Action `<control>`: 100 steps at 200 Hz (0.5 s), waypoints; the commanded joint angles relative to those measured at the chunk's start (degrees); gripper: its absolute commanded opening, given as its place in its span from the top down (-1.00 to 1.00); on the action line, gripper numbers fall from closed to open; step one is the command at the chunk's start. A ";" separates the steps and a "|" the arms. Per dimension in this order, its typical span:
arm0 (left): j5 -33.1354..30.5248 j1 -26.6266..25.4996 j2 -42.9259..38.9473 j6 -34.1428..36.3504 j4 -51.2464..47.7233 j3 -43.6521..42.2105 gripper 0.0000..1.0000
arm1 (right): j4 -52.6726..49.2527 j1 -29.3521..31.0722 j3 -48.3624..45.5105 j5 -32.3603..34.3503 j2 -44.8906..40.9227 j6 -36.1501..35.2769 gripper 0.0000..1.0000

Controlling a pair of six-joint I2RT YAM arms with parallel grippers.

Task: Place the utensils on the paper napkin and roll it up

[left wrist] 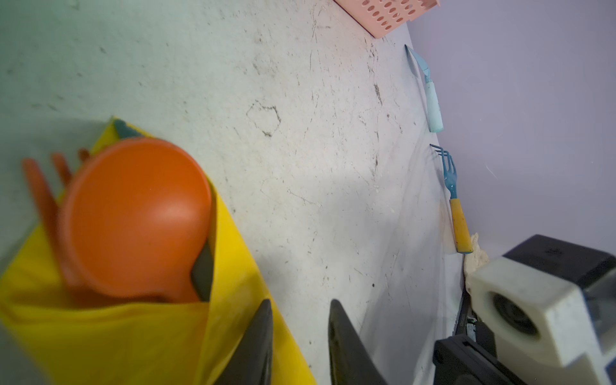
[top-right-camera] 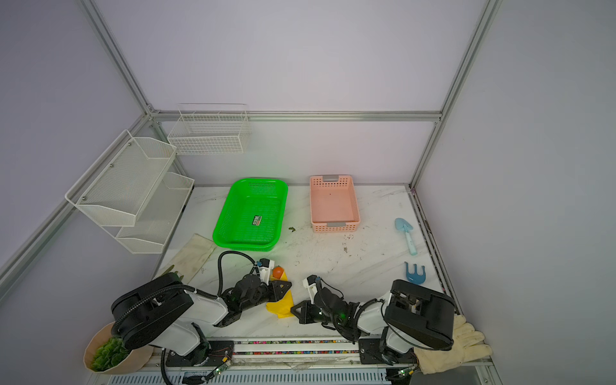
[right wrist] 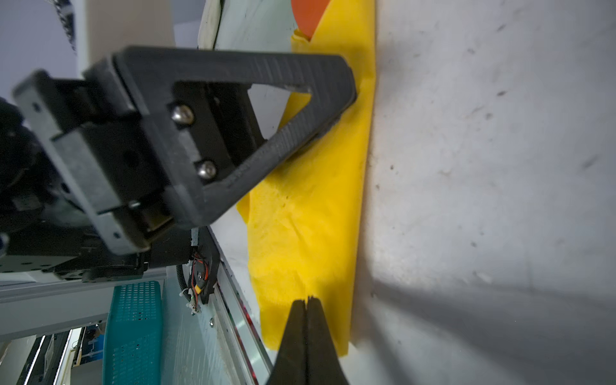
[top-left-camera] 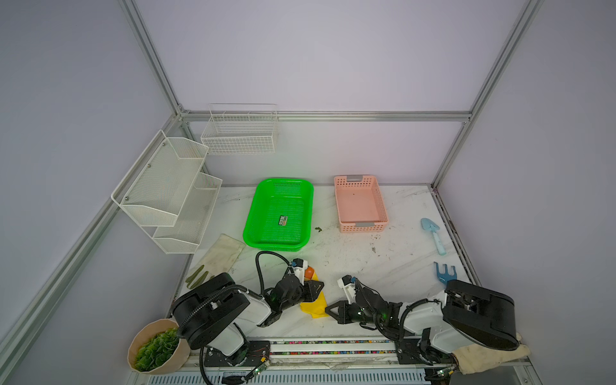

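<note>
On my left, the left gripper point(left wrist: 300, 303) has its jaws parted with bare table point(left wrist: 300, 166) and the napkin's yellow edge between them, and it leans against the paper napkin point(top-left-camera: 315, 305). The napkin lies at the table's front middle, wrapped around the orange spoon point(left wrist: 136, 216), orange fork point(left wrist: 36, 186) and teal piece point(left wrist: 125, 130), whose heads poke out. Right of it, the right gripper point(right wrist: 306, 300) is clenched tight, with its tips at the napkin's near end.

Bright yellow paper napkin point(top-left-camera: 315, 305), creased and wrapped into a loose roll, lies near the front of the tabletop point(top-left-camera: 353, 263), far end open, with the orange spoon point(left wrist: 136, 213) bowl, orange fork point(left wrist: 43, 193) tines and teal piece point(left wrist: 125, 130) tip sticking out.
</note>
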 commanded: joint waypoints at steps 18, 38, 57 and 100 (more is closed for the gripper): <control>-1.15 0.67 2.28 0.90 -4.90 -3.27 0.41 | -7.12 -4.87 3.13 -1.09 -2.41 -4.48 1.00; -1.32 0.68 1.96 0.92 -5.26 -3.27 0.41 | -7.03 -6.96 4.96 -3.14 -0.14 -6.83 1.00; -1.28 0.71 2.25 0.97 -5.03 -3.35 0.42 | -6.39 -7.30 7.49 -4.56 2.74 -8.71 1.00; -1.10 0.66 2.92 0.81 -4.10 -3.62 0.42 | -2.90 -7.44 9.33 -5.48 8.17 -8.80 1.00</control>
